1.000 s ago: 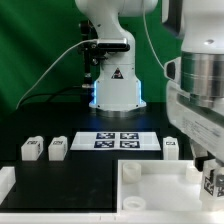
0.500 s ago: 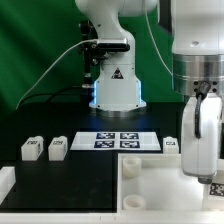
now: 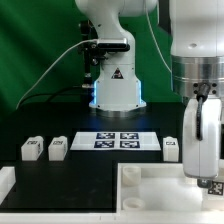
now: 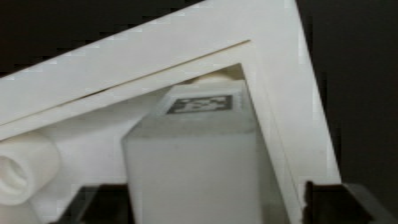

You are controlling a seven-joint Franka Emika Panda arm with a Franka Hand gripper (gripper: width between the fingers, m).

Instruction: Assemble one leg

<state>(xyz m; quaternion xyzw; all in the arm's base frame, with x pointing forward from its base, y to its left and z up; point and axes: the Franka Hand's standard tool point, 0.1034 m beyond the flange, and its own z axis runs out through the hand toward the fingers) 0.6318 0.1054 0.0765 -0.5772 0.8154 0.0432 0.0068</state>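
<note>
My gripper (image 3: pixel 207 178) is shut on a white leg (image 3: pixel 212 186) and holds it upright over the near right corner of the large white tray-like panel (image 3: pixel 150 178). In the wrist view the leg (image 4: pixel 199 160) stands between the two dark fingers (image 4: pixel 338 205), with its black-and-white tag (image 4: pixel 201 102) facing the panel's raised rim (image 4: pixel 267 70). I cannot tell whether the leg touches the panel. Three more legs lie on the table: two at the exterior view's left (image 3: pixel 32 148) (image 3: pixel 58 147) and one at the right (image 3: pixel 171 146).
The marker board (image 3: pixel 118 141) lies in front of the robot base (image 3: pixel 115 90). A white block (image 3: pixel 5 182) sits at the exterior view's near left edge. A round white stub (image 4: pixel 27 172) shows inside the panel beside the leg.
The gripper with the leg has turned upright and shifted slightly toward the exterior view's left over the panel's right corner.
</note>
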